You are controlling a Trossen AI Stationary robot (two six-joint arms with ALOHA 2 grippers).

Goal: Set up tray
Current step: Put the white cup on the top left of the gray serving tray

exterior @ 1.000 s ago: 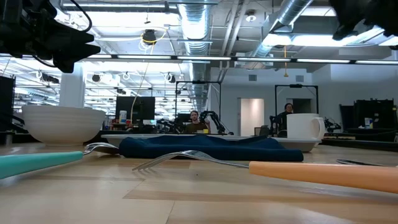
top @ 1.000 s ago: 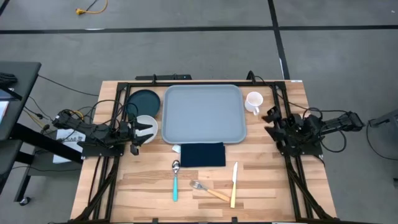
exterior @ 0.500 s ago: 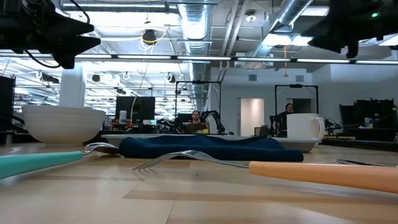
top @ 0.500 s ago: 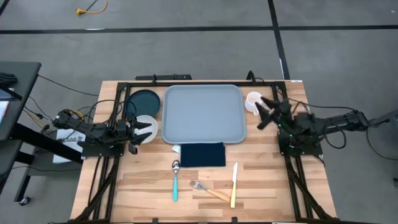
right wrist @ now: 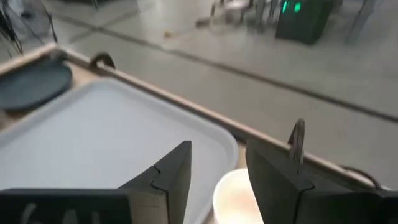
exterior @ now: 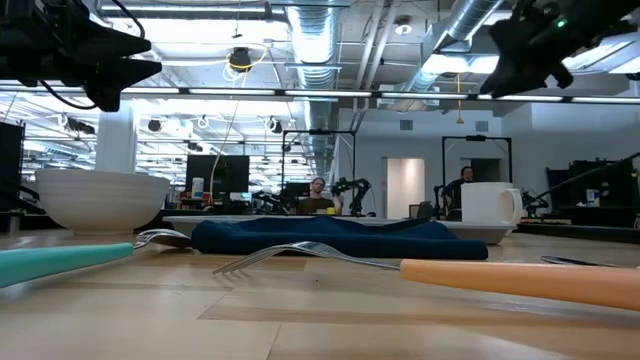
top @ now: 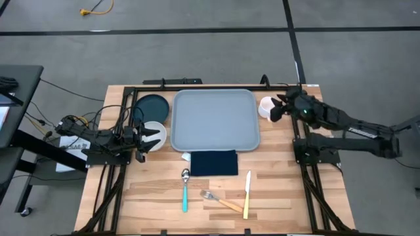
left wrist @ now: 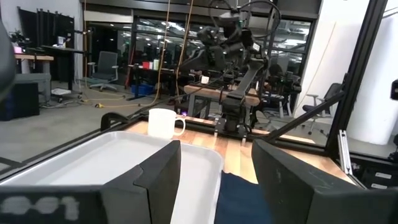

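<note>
Nothing was yet loaded on the tray (top: 213, 120), which lay at the bench's far edge. The right pincer (top: 278, 110) was held parted above the mug (top: 266, 106), grasping nothing; the left pincer (top: 146, 139) was left released over the bowl (top: 155, 129).

No text, label, brand, number or sign can be read anywhere.

Tray (top: 214, 120) mid-table, right gripper (top: 278, 109) over mug (top: 267, 106) at its right edge, left gripper (top: 152, 139) over bowl (top: 155, 133), napkin (top: 213, 162) below.
</note>
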